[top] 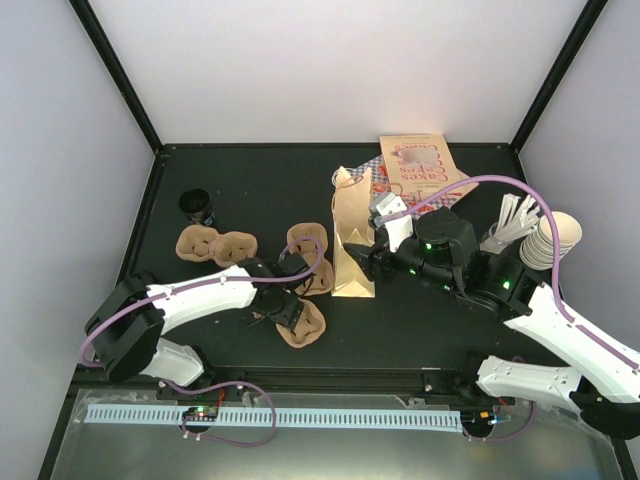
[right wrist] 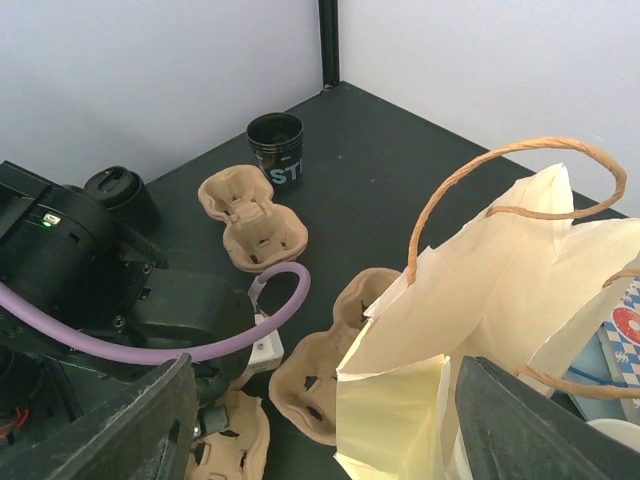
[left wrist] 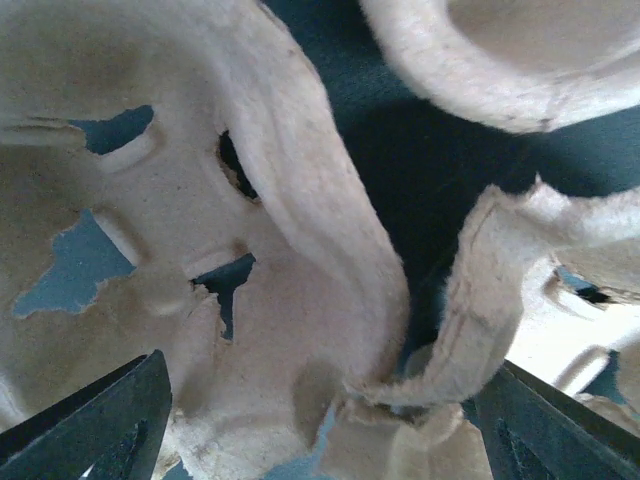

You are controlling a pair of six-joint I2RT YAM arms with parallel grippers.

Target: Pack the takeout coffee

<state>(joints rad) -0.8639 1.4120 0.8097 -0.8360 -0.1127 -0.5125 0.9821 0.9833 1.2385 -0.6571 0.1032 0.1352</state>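
Observation:
The takeout coffee is at the back left. A tan paper bag stands open mid-table. My right gripper is open against the bag's right side, and part of the bag's mouth sits between its fingers. My left gripper hangs low over a brown moulded cup carrier. It is open, with its dark fingertips wide on either side of the carrier's middle ridge.
Two more carriers lie left of the bag. A black cup with white lettering stands at the back left. Stacked lidless cream cups and pale sticks are at the right. A flat printed bag lies at the back.

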